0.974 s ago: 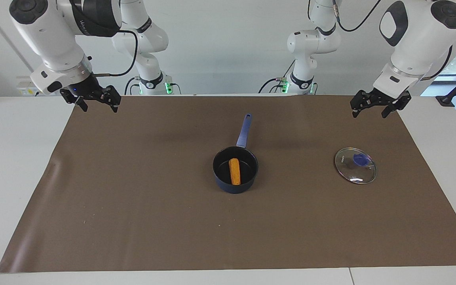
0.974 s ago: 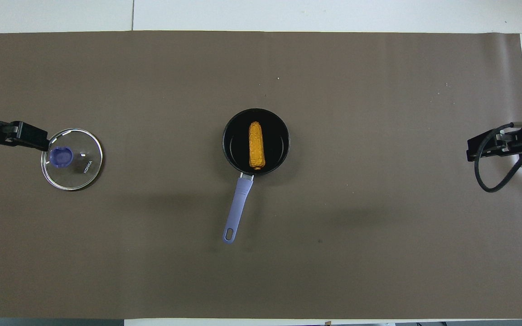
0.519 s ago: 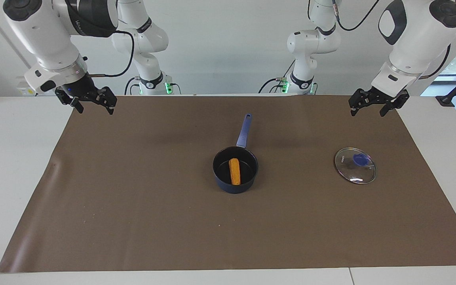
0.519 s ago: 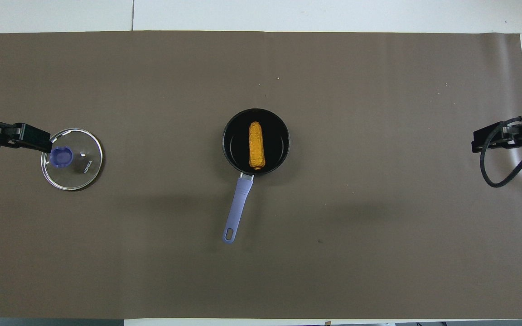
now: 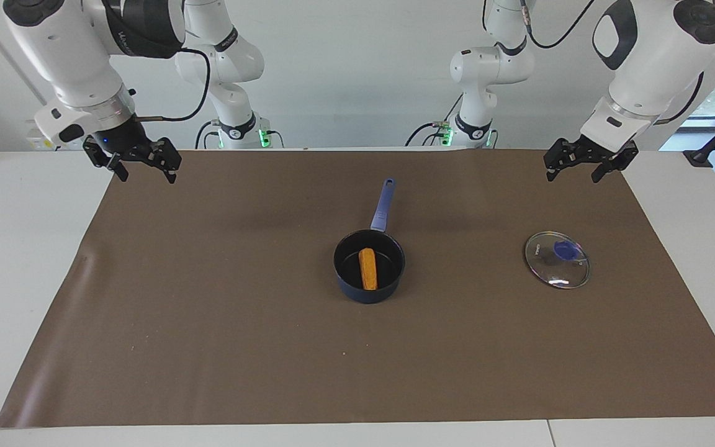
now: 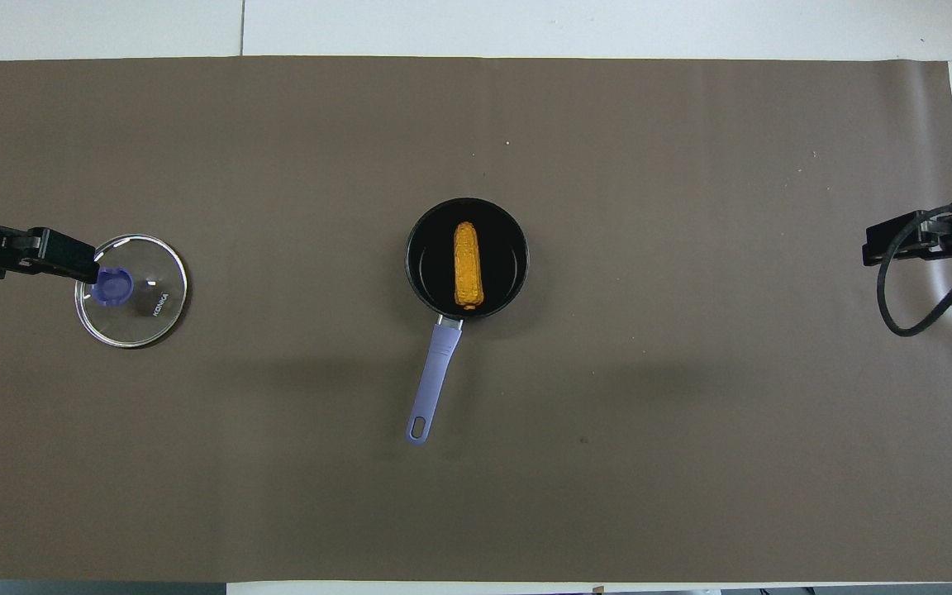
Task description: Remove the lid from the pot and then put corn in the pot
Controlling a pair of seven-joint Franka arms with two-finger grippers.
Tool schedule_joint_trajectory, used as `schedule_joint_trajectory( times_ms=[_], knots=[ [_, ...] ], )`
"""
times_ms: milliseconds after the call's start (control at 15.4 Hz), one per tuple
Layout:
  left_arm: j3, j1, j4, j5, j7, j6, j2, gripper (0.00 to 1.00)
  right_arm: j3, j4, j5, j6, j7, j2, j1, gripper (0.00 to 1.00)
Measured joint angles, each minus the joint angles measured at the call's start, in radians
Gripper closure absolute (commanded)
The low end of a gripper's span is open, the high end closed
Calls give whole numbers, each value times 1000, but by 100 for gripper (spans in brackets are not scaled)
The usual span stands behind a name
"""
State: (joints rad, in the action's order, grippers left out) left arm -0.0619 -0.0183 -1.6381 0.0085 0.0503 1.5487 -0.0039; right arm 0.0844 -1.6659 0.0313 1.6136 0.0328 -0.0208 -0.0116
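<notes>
Claws first: the left gripper (image 5: 571, 169) hangs in the air over the brown mat (image 5: 208, 310) at the left arm's end of the table (image 5: 16, 261), its fingers spread apart with nothing between them. From above it looks as if it covers the edge of the lid (image 5: 557, 259), but from across the table it is plainly raised and clear of it. The right gripper (image 5: 141, 169) hangs over the mat's edge at the right arm's end, fingers likewise spread and holding nothing.

Below the left gripper, the lid lies flat on the mat, off the pot (image 5: 369, 266) and well apart from it, toward the left arm's end. Its blue-purple knob faces up through the clear glass.

The pot stands upright near the middle of the mat, uncovered. Its long handle (image 5: 383, 205) points straight toward the robots. Inside, on the dark bottom, lies the corn (image 5: 367, 269), on its side, its length in line with the handle. It sits near the middle of the pot, wholly within the rim. I can see nothing else in the pot.
</notes>
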Motion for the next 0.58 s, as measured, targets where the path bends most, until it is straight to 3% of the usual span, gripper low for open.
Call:
schedule_joint_trajectory(
  times_ms=[584],
  knots=[
    [7, 0, 0, -3, -2, 1, -3, 0, 0, 0, 0, -1, 0, 10, 18, 0]
  ],
)
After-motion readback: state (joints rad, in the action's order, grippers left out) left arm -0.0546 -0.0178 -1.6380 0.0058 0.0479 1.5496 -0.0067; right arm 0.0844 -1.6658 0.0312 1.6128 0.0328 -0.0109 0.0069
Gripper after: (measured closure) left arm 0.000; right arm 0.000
